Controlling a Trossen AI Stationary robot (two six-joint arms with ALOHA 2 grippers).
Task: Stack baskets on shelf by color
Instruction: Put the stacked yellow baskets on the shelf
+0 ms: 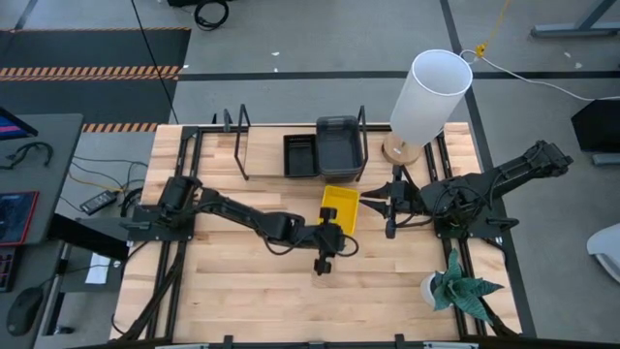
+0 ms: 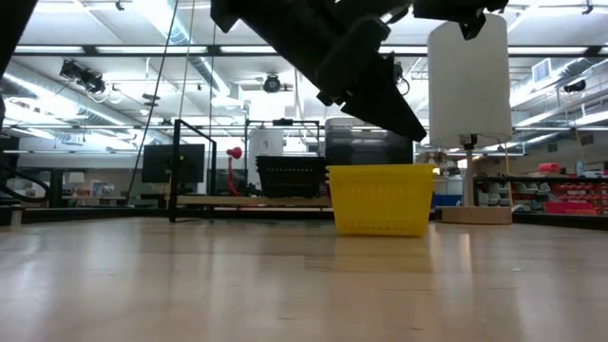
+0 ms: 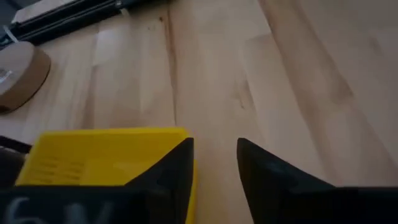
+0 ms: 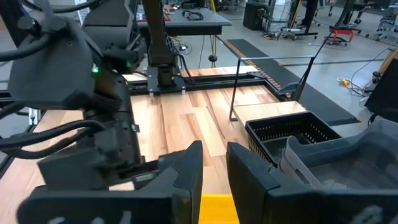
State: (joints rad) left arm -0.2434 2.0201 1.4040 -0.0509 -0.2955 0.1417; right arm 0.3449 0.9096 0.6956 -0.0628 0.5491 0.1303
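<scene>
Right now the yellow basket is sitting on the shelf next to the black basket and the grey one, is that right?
Not quite. The yellow basket is on the tabletop in front of the shelf, not on it. The high view shows this. The black basket and the grey one are on the shelf, side by side.

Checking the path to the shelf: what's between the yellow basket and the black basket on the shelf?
Nothing: in the high view only bare tabletop separates the yellow basket from the black basket; the grey basket sits beside the black one.
</scene>
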